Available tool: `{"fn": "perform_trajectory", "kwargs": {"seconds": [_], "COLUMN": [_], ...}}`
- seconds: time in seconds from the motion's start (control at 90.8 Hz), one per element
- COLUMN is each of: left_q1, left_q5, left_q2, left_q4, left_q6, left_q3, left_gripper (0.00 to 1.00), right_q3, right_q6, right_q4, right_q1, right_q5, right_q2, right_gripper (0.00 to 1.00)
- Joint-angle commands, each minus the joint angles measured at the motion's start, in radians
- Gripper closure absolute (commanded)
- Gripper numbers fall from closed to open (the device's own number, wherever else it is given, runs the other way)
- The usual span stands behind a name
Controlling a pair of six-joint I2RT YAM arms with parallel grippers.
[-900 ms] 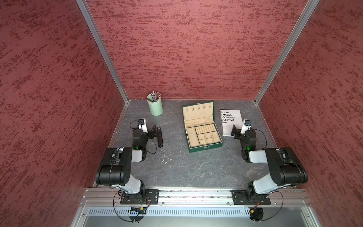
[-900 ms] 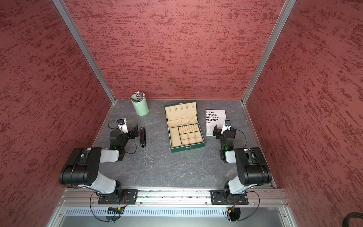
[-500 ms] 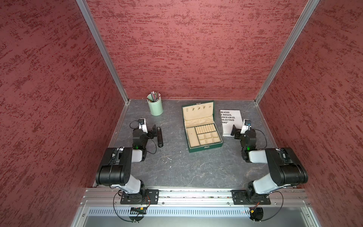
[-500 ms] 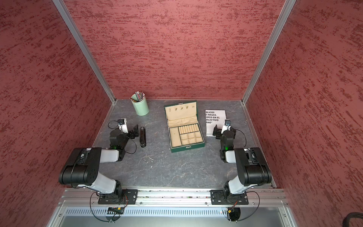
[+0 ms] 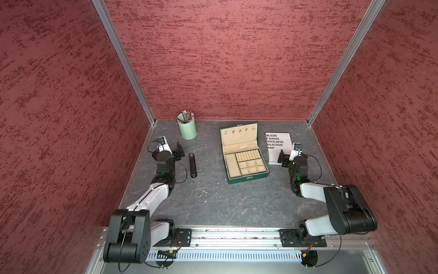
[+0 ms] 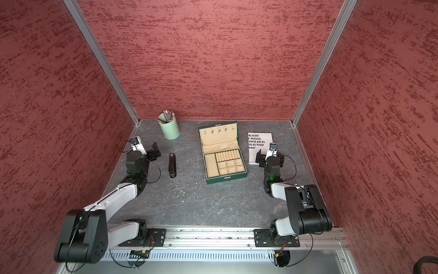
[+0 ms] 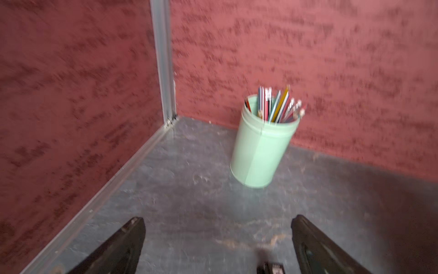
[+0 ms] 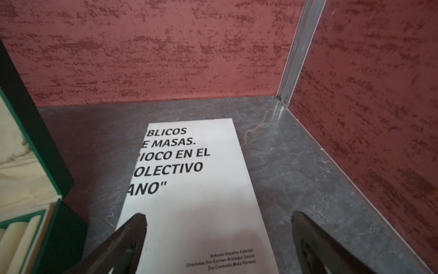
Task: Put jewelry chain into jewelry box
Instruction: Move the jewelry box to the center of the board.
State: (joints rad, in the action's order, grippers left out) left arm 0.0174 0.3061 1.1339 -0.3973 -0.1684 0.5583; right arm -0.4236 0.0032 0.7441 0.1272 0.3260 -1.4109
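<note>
The thin, pale silvery link chain [image 5: 198,189] is laid on the grey worktop [image 5: 237,206], well apart from the open dark green hinged box [image 5: 247,178], with its long axis running front to back. It is found to the right of the nearer left hand [image 5: 179,151], toward the metal rail [image 5: 237,238]. This hand and the right hand [image 5: 283,157] are seen wide open and empty.

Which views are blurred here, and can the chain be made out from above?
Left wrist view: motion-smeared throughout, the pencil cup and wall texture soft. Right wrist view: sharp, the printed sheet has readable text and a faint shadow across its near end. Both top views: sharp, evenly lit, no glare; the jewelry chain is thin but distinct against the grey table.
</note>
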Motion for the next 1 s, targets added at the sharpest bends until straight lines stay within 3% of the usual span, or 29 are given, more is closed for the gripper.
{"fn": "perform_trajectory", "kwargs": {"seconds": [0.0,0.055,0.143,0.231,0.408,0.551,0.683,0.771,0.992], "left_q1": [-0.011,-0.022,-0.044,0.035,0.409,0.567,0.597,0.593,0.566], "left_q5": [0.101,0.045,-0.19,-0.312,-0.29,-0.347,-0.425,-0.486,-0.589], "left_q2": [-0.053,-0.054,-0.071,-0.111,-0.089,-0.055,0.003,0.089,0.24], "left_q4": [0.581,0.796,0.816,0.771,0.754,0.646,0.52,0.477,0.348], "left_q6": [-0.384,-0.495,-0.59,-0.661,-0.607,-0.627,-0.662,-0.674,-0.721], "left_q3": [0.184,0.278,0.277,0.212,0.192,0.131,0.081,0.099,0.114], "left_gripper": [0.0,0.0,0.0,0.0,0.0,0.0,0.0,0.0,0.05], "right_q3": [-0.15,-0.276,-0.371,-0.42,-0.431,-0.359,-0.346,-0.363,-0.399], "right_q6": [0.127,0.404,0.54,0.67,0.599,0.572,0.519,0.498,0.462], "right_q4": [-0.304,-0.654,-0.837,-0.981,-1.136,-1.168,-1.184,-1.192,-1.118], "right_q1": [0.033,0.026,0.007,0.018,0.152,0.203,0.221,0.222,0.222], "right_q5": [0.183,0.223,-0.027,-0.127,-0.343,-0.431,-0.427,-0.416,-0.416], "right_q2": [0.102,0.151,0.196,0.213,0.221,0.254,0.218,0.148,0.035], "right_gripper": [0.01,0.01,0.01,0.01,0.02,0.08,0.16,0.29,0.49]}}
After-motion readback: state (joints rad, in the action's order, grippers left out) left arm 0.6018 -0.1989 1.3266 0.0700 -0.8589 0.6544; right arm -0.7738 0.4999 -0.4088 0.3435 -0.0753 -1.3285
